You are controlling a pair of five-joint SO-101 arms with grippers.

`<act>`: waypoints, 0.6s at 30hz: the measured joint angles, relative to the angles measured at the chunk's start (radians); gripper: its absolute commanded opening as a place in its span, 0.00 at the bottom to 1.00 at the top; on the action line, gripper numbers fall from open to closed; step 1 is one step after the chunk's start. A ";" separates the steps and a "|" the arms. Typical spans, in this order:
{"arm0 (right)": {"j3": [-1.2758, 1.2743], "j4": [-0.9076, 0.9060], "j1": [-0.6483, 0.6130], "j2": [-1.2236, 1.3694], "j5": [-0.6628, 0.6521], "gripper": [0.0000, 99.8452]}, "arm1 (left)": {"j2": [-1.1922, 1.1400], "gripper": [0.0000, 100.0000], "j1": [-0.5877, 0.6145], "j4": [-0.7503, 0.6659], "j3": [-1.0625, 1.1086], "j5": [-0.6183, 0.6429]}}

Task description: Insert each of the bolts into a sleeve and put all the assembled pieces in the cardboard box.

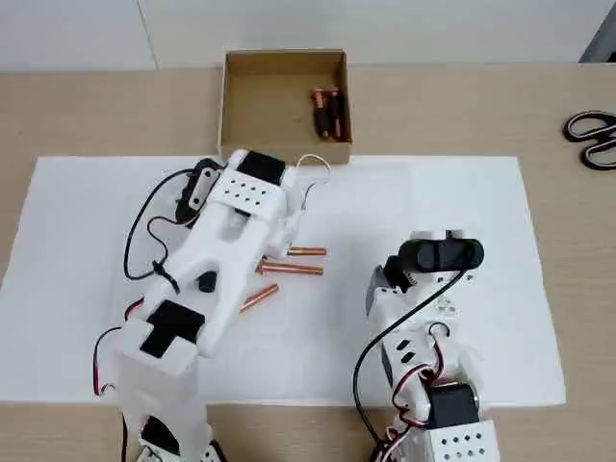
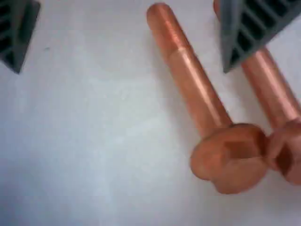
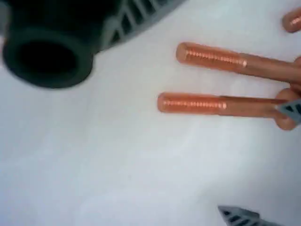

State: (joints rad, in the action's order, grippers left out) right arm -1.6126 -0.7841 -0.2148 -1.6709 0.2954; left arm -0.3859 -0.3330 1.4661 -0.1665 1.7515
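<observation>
We see the left claw (image 2: 121,70) spread wide, gripping nothing; one bolt (image 2: 193,89) lies between its jaws.

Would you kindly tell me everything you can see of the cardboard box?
The cardboard box is a shallow, open-topped tray of plain brown card, roughly square. It stands flat on the wooden table at the far side. Its near wall meets the far edge of the white sheet. In its near right corner lie a few copper bolts with dark parts on them, likely sleeves. The rest of its floor is bare.
</observation>
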 measured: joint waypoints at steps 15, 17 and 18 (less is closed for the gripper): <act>-0.043 0.000 0.000 0.000 0.000 0.00 | -0.043 0.26 -0.049 0.014 -0.052 0.015; -0.049 0.000 0.000 0.000 0.000 0.00 | -0.072 0.26 -0.049 0.014 -0.052 0.015; -0.051 0.000 0.002 0.000 0.000 0.00 | -0.086 0.26 -0.049 0.014 -0.052 0.015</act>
State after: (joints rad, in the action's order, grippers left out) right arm -1.6632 -0.7841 -0.2133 -1.6709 0.2954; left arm -0.4718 -0.3821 1.4799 -0.2186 1.7668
